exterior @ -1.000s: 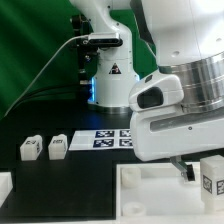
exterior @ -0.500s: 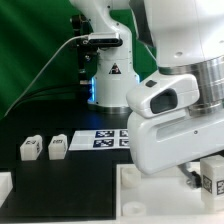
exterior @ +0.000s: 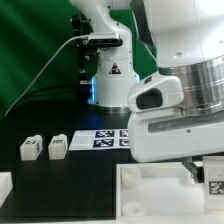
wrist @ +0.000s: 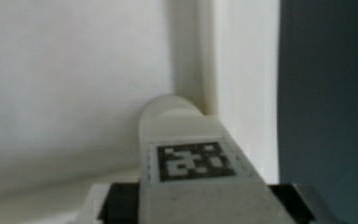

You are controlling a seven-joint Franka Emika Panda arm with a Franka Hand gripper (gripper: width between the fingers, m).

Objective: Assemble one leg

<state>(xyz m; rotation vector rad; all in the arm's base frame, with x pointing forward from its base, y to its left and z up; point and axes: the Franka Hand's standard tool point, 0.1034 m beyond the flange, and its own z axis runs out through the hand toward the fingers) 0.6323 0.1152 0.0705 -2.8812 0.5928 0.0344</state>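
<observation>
My gripper [exterior: 203, 172] hangs under the big white hand at the exterior view's right, low over the large white tray-like part [exterior: 150, 190]. It is shut on a leg [exterior: 214, 180], a small white block with a tag on its face. In the wrist view the leg [wrist: 194, 150] stands out between the two dark finger pads [wrist: 130, 203], its tip near the tray part's raised rim [wrist: 194, 50]. Two more legs [exterior: 28, 149] [exterior: 57, 147] stand side by side on the black table at the exterior view's left.
The marker board [exterior: 105, 139] lies flat on the table in the middle, behind the tray part. The arm's white base [exterior: 108, 70] stands at the back. Another white part shows at the lower left corner [exterior: 5, 184].
The hand with the leg has hardly moved. The two loose legs and the marker board have not moved.
</observation>
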